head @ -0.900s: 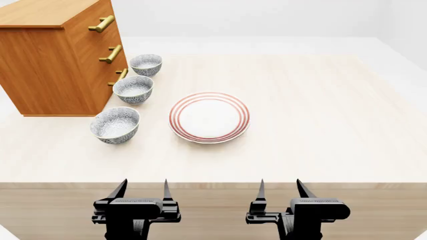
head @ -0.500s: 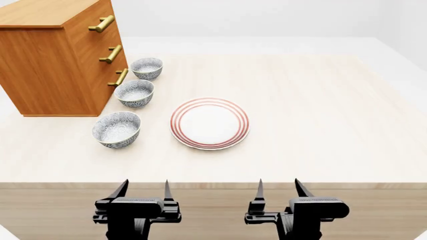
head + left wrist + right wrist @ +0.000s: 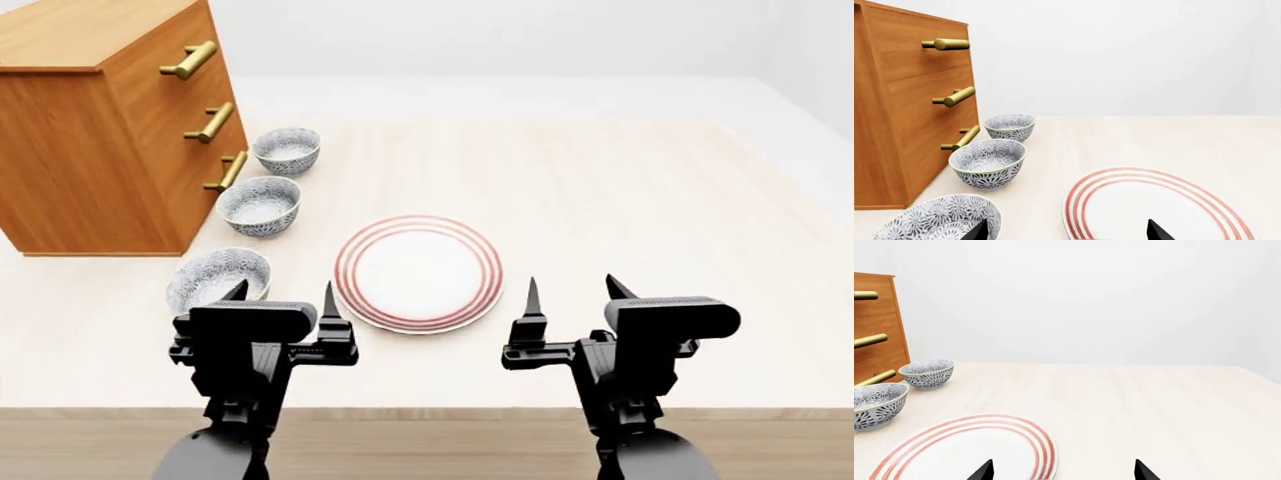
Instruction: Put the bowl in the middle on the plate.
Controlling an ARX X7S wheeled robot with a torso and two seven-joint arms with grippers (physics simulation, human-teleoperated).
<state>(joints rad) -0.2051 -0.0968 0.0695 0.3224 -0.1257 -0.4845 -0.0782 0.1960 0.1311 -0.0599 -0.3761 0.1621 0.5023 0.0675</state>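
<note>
Head view: middle bowl untouched, both jaws spread and empty

Head view shows the bowl [image 3: 259, 205] to be moved as the middle one of three in a row along the chest [image 3: 100, 130], ahead of the left jaws [image 3: 282, 300] and a little outward of them. The near bowl [image 3: 215, 279] sits just ahead of those jaws, partly behind them, and the far bowl [image 3: 287, 150] lies beyond the middle one. The plate [image 3: 419, 272] rests on the desk [image 3: 667, 200] ahead, between the two arms and beside the near bowl.

Both jaws stand open and hold nothing; the right jaws [image 3: 571, 295] hover over bare desk, to the plate's right.

The left arm looks the better choice, since the row is on its side. The reach should probably pass over the near bowl, not through it, then drop onto the middle bowl's rim on the side facing the plate, with one finger inside and one outside. The chest's brass handles [image 3: 224, 171] jut close to the row, so I would keep the jaws clear of that side. A straight lift before crossing to the plate should spare the neighbours a knock.
</note>
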